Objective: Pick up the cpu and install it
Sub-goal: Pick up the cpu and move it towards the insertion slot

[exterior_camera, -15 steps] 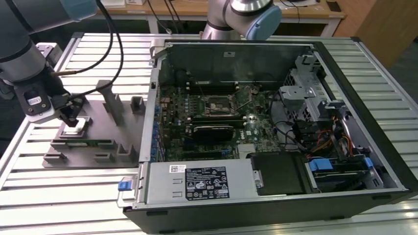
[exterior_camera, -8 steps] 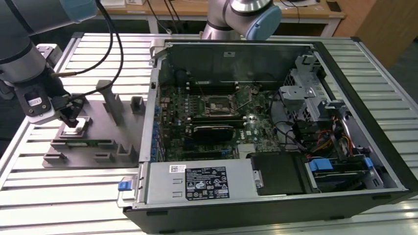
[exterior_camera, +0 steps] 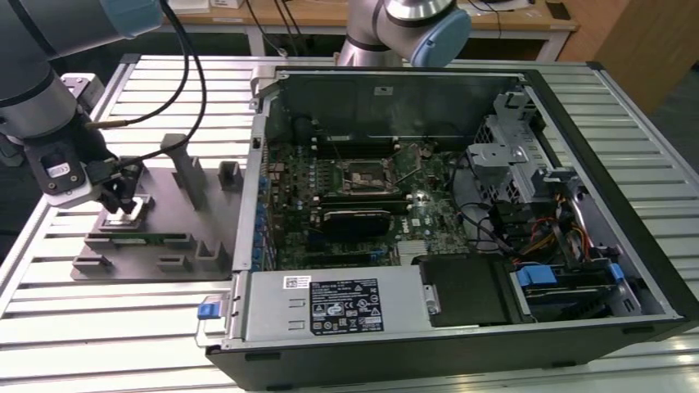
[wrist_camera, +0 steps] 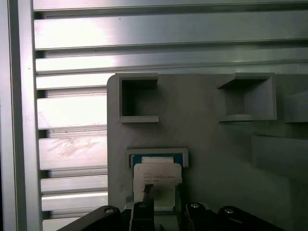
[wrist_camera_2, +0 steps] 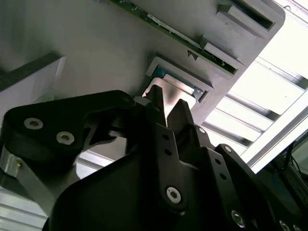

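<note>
The cpu (wrist_camera: 157, 173), a flat square with a pale silver top and a blue-green rim, lies in a framed recess of the grey fixture (exterior_camera: 164, 237). The fixture sits on the slatted aluminium bench (exterior_camera: 110, 327) beside an open computer case (exterior_camera: 633, 205), with a wooden desk (exterior_camera: 525, 20) behind. The tool (wrist_camera_2: 168, 108) is set narrow, its tips down at the cpu. Whether they touch it cannot be told.

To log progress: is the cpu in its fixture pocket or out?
In. Both wrist views show the cpu lying inside the framed pocket of the grey fixture, the gripper close to it.
</note>
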### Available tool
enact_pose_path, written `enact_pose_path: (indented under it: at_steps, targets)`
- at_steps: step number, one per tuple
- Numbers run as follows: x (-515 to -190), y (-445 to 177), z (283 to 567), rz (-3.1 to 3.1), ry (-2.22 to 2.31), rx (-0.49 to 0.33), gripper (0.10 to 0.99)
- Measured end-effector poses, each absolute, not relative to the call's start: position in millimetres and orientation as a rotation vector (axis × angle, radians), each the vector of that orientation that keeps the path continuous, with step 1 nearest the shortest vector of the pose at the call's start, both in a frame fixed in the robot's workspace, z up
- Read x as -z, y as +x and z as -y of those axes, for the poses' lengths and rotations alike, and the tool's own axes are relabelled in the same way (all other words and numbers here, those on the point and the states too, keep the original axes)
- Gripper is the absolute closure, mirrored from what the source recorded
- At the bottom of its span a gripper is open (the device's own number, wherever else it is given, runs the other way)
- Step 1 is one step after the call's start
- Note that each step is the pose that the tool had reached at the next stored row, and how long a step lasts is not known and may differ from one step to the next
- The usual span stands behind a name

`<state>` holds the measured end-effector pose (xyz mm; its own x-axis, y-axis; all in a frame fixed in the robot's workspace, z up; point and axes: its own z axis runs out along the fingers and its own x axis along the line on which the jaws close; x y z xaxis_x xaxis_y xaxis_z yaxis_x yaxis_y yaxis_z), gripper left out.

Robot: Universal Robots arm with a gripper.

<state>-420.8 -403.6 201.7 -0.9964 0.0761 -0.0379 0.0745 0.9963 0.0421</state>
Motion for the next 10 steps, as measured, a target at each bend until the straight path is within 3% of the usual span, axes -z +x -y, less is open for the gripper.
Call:
enact_pose_path:
  at_steps: [3, 5, 10]
  targets:
    - [-201.7, -420.8, 403.6, -3.099, 0.117, -0.063, 0.733]
    - [-201.7, -420.8, 403.6, -3.099, 0.117, -0.063, 0.62]
    - [-201.7, -420.8, 403.6, -3.099, 0.117, -0.063, 0.494]
